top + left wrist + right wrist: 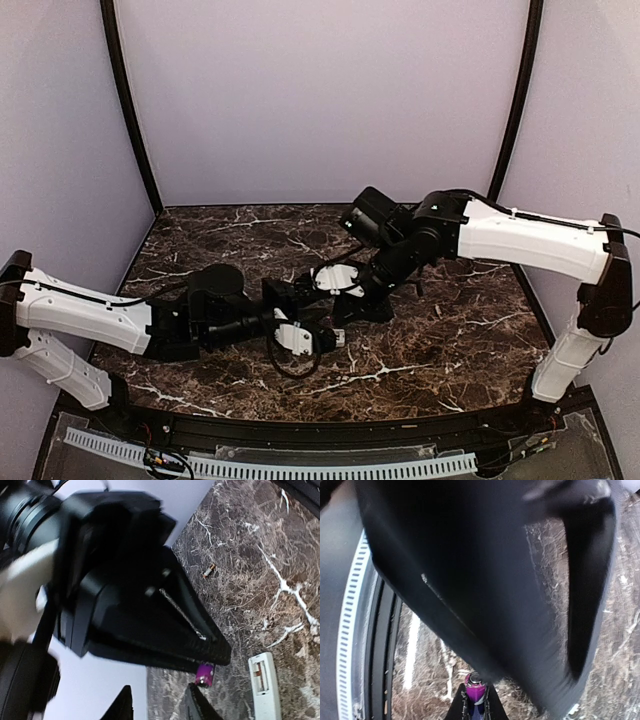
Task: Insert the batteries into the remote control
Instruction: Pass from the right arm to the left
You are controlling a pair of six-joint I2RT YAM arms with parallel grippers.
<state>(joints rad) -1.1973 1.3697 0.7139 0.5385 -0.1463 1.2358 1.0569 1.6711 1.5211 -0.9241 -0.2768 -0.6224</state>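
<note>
Marble table (260, 580) bears remote control (266, 692), battery compartment (258, 671) open.

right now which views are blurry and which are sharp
top external: sharp, evenly lit. left wrist: the right gripper is smeared up close, the remote control and table are crisp. right wrist: a dark blurred mass fills most of it, the purple battery, table and white slotted rail read clearly.

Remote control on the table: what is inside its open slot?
Inside the remote control only a reddish contact shows, no battery that I can make out. Its far end runs past the picture's edge, unseen.
</note>
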